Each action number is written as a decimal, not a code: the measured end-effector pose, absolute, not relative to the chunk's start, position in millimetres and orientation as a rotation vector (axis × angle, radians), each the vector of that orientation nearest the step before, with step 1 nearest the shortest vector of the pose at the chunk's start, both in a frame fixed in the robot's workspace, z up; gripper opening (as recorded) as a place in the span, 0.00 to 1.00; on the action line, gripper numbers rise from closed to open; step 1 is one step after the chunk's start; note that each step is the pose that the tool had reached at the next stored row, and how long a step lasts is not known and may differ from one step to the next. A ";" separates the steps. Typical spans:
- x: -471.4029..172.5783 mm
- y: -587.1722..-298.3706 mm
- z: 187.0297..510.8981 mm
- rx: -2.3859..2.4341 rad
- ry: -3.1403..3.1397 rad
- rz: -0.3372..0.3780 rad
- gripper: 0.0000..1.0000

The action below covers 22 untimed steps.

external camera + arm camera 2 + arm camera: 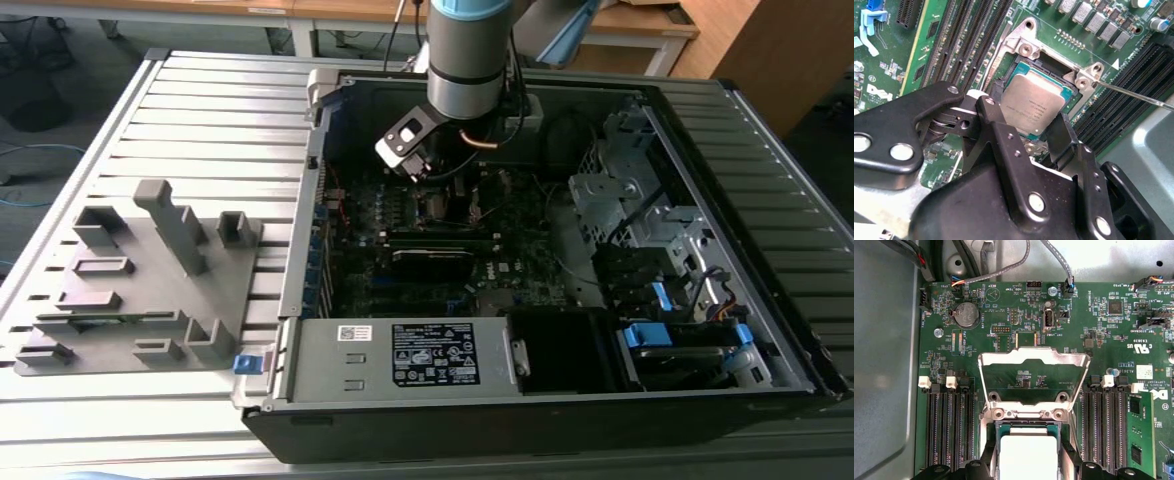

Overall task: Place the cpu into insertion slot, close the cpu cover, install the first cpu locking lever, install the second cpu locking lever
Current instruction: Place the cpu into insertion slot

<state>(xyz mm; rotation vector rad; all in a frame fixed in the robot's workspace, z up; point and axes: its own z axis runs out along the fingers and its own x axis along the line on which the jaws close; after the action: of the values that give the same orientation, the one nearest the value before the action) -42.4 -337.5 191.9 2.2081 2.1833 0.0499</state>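
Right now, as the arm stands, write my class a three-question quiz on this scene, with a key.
1. True or false: the cover stands open, off the slot.
2. What is between the gripper's open fingers? A. a memory stick B. the cpu C. a coin battery
3. Fill in: long black memory slots run on ___ sides of the slot.
Key: 1 true; 2 B; 3 both.
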 end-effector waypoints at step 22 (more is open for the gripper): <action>-42.4 -337.4 210.9 2.208 2.183 0.050 0.61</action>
<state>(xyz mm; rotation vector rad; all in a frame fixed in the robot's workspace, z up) -42.4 -337.4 210.9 2.2081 2.1833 0.0501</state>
